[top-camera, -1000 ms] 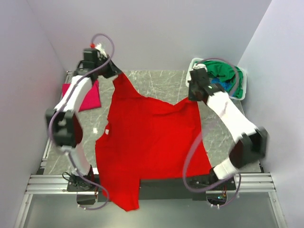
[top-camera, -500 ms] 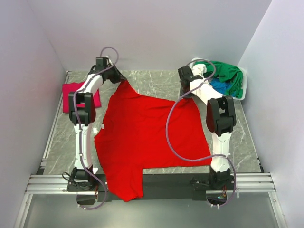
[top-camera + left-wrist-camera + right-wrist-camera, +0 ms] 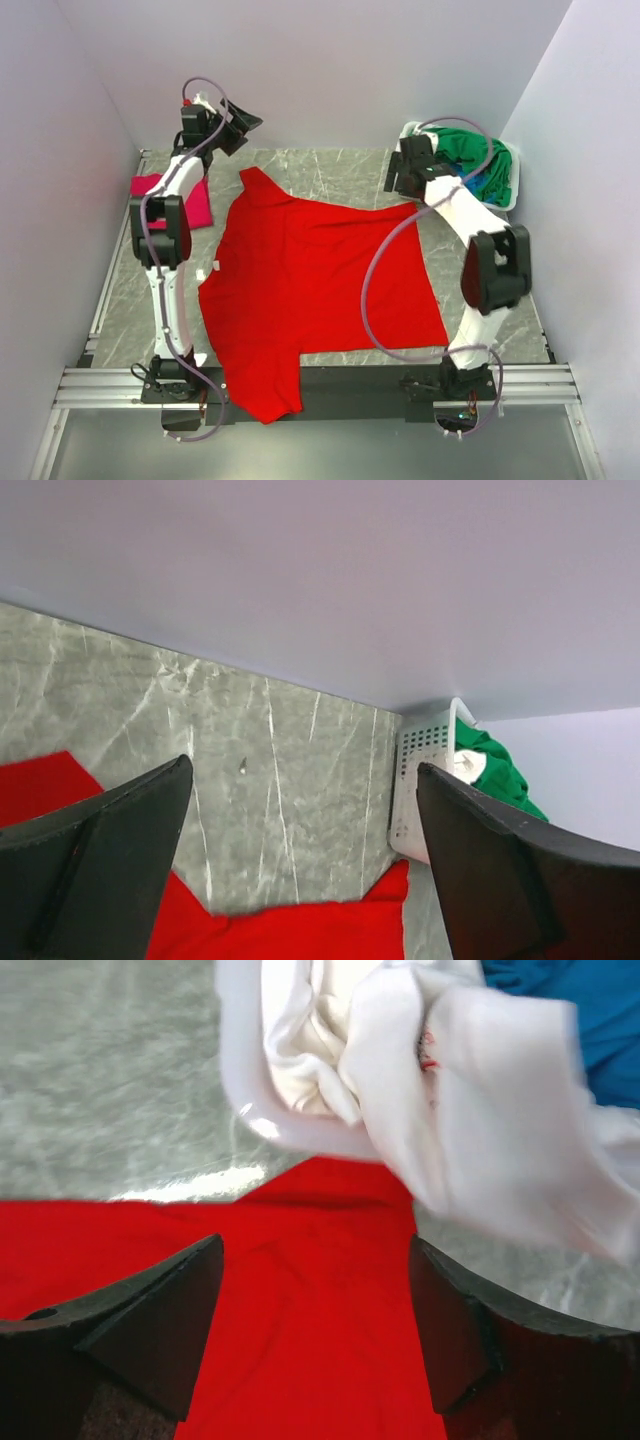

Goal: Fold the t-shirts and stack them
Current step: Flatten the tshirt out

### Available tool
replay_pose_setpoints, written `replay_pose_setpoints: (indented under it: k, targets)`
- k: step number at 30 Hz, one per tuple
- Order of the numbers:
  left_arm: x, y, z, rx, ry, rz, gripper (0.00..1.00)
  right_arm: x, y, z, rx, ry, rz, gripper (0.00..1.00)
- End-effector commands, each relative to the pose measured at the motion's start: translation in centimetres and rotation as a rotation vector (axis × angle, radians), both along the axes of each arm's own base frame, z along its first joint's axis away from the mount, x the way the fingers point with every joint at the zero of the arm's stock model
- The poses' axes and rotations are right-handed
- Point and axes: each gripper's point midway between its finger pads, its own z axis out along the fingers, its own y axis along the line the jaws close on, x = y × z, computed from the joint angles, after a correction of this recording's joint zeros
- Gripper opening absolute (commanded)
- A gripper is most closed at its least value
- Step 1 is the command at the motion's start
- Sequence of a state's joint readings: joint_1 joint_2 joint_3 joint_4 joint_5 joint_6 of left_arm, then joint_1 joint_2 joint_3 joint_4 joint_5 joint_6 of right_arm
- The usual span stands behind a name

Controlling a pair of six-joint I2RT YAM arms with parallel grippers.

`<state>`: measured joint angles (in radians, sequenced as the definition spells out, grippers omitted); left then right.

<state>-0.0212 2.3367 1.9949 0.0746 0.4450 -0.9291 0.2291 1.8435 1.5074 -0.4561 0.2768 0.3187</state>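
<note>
The red t-shirt (image 3: 320,290) lies spread across the middle of the counter (image 3: 340,165), with its lower-left part draping over the near edge at the bottom of the frame. Our left hand (image 3: 240,126) hovers at the upper left, fingers apart and empty. Our right hand (image 3: 398,178), beside the basket (image 3: 510,198) at the upper right, is likewise apart above the shirt's upper corner and grips nothing. To fold well, we judge we should flatten the peaked upper-left corner first. Then both hands pinch matching edge points, staying clear of the magenta t-shirt (image 3: 195,205) at the left.
</note>
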Motion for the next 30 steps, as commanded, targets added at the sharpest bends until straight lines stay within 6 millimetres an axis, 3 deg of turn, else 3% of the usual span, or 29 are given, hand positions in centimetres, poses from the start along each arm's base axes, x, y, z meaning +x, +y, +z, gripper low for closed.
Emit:
replay_pose_setpoints:
  k: [1, 3, 4, 5, 6, 7, 8, 9, 10, 12, 13, 16, 20, 24, 25, 30]
  targets:
    - [-4.2, -0.7, 11.9, 0.086, -0.257, 0.007, 0.99, -1.4, 0.6, 6.5, 0.079, -0.189, 0.029, 0.81]
    - [-6.3, -0.8, 11.8, 0.13, -0.247, 0.032, 0.99, -2.8, 1.1, 6.7, 0.103, -0.194, 0.062, 0.8]
    - [-7.8, -0.8, 8.7, 0.17, -0.184, 0.035, 0.99, -4.0, 1.2, 5.5, 0.106, -0.167, 0.073, 0.8]
    - [-10.0, -1.6, 10.4, 0.182, -0.213, 0.031, 0.99, -5.0, 1.5, 6.0, 0.126, -0.176, 0.092, 0.8]
    - [-11.2, -1.6, 9.5, 0.206, -0.191, 0.041, 0.99, -5.8, 1.8, 5.7, 0.132, -0.167, 0.103, 0.81]
    - [-13.0, -1.7, 5.7, 0.221, -0.109, 0.034, 0.99, -7.3, 1.6, 4.7, 0.136, -0.148, 0.108, 0.8]
    - [-15.0, -2.5, 6.4, 0.22, -0.122, 0.02, 0.99, -8.1, 2.1, 4.2, 0.147, -0.137, 0.121, 0.8]
    - [-16.2, -2.8, 5.3, 0.226, -0.108, 0.009, 0.99, -9.0, 2.4, 3.7, 0.164, -0.125, 0.138, 0.8]
    - [-18.4, -3.3, 2.7, 0.237, -0.061, -0.008, 0.99, -10.2, 2.5, 2.6, 0.176, -0.109, 0.14, 0.8]
    - [-20.3, -3.8, 0.3, 0.245, -0.014, -0.023, 0.99, -11.3, 3.2, 1.6, 0.198, -0.092, 0.163, 0.8]
    - [-21.8, -4.2, -2.0, 0.244, 0.027, -0.048, 0.99, -12.3, 3.3, 0.2, 0.204, -0.061, 0.162, 0.8]
    - [-23.7, -4.8, -5.4, 0.227, 0.096, -0.091, 0.99, -13.6, 3.9, -2.4, 0.223, -0.002, 0.174, 0.79]
    - [-24.7, -5.0, -8.3, 0.245, 0.169, -0.114, 0.99, -14.3, 4.6, -4.7, 0.238, 0.054, 0.185, 0.78]
    - [-24.8, -5.4, -10.7, 0.263, 0.227, -0.16, 0.99, -14.3, 5.3, -6.8, 0.247, 0.12, 0.19, 0.76]
    - [-24.8, -5.5, -12.1, 0.266, 0.262, -0.172, 0.99, -14.4, 5.4, -7.9, 0.248, 0.154, 0.185, 0.76]
    - [-24.1, -6.4, -14.0, 0.249, 0.297, -0.211, 0.99, -14.1, 5.8, -10.5, 0.252, 0.241, 0.164, 0.76]
